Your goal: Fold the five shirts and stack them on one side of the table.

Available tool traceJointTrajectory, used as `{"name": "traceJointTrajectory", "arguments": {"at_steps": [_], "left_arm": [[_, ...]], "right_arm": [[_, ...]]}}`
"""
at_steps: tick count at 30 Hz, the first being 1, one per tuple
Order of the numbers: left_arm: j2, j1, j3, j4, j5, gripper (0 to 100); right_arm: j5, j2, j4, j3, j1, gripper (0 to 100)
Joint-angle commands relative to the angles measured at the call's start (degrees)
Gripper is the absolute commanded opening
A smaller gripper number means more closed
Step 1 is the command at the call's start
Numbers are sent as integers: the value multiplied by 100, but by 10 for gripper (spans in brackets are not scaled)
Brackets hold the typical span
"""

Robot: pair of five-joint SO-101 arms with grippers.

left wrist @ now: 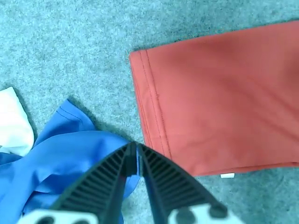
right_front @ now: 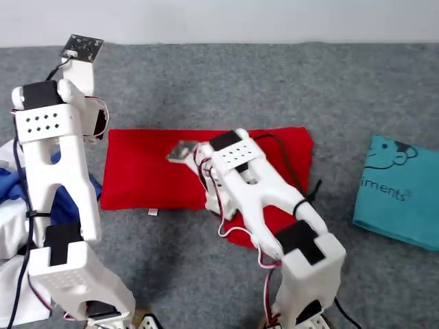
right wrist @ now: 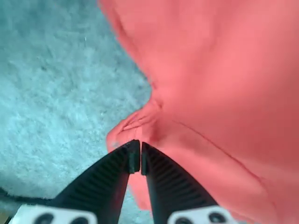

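At grey carpeted counter's [right_front: 206, 82] left edge: crumpled blue cloth shirt [right_front: 65, 199] touching white cloth shirt [right_front: 10, 226]. Just above the blue, left pincer [left wrist: 133, 156], clenched. Mid-counter: flat folded red cloth shirt [right_front: 144, 171]. At its bunched edge, right pincer [right wrist: 135, 156], clenched; cloth between tips unclear. At right edge: folded teal printed shirt [right_front: 401, 195].

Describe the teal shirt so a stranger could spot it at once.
On the grey table, find the red shirt in the middle. Past it, at the high view's right edge, lies the teal shirt, apart from everything. It alone is teal and bears a cartoon drawing; the red shirt is plain.
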Motion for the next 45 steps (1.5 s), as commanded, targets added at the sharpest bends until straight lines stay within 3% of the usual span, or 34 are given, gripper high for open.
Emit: {"name": "traceJointTrajectory", "arguments": {"at_steps": [1, 9, 17, 25, 34, 39, 45], "left_arm": [[-360, 18, -251, 26, 44, 14], [-448, 457, -251, 176, 563, 14], [-800, 1222, -251, 132, 545, 14], [-782, 2497, -171, -97, 536, 17], [-782, 3886, 382, -800, 536, 19], [-782, 4255, 576, -782, 536, 19], [-791, 4316, 629, -782, 536, 19]], "right_arm": [[-62, -664, 92, -387, -40, 9], [-62, -1358, 92, -396, 532, 9], [-193, -2273, 259, -396, 1745, 9], [-1196, -3160, 857, -387, 3002, 9], [-1213, -3890, 1367, -360, 4303, 9], [-1248, -3996, 1446, -360, 5007, 9], [-1248, -3943, 1429, -360, 5297, 9]]}}
